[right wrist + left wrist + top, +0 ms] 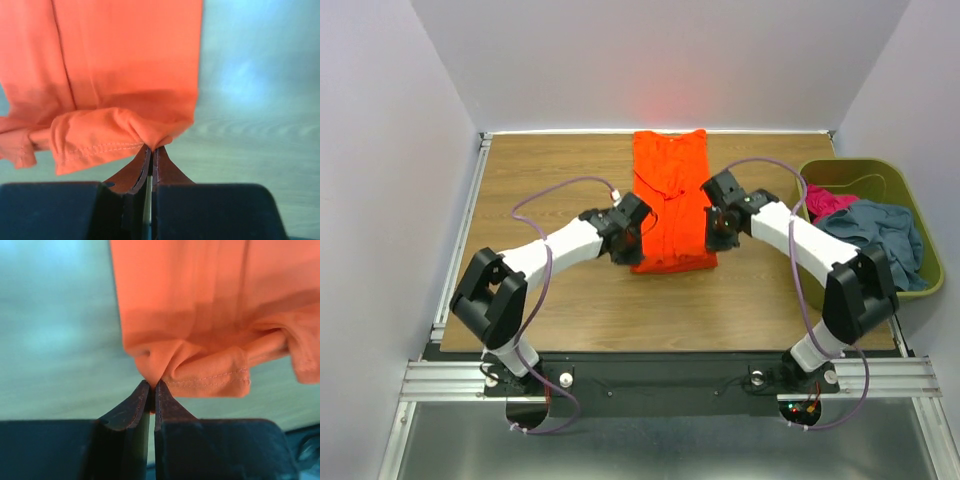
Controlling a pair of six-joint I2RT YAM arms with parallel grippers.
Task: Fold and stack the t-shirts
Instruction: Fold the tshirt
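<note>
The bright orange t-shirt (pixel 670 196) lies as a long narrow strip down the middle of the table. My left gripper (pixel 632 243) is shut on its near left corner, where the cloth (pixel 200 330) bunches at the fingertips. My right gripper (pixel 716 232) is shut on its near right corner, with the hem (pixel 100 135) pinched and lifted off the table. The magenta-pink t-shirt (pixel 828 203) and the slate blue-grey t-shirt (pixel 880 232) lie crumpled in the tub at the right.
An olive-green tub (pixel 912 200) stands at the table's right edge. The wooden table (pixel 550 180) is walled at the back and sides. Purple cables loop over both arms.
</note>
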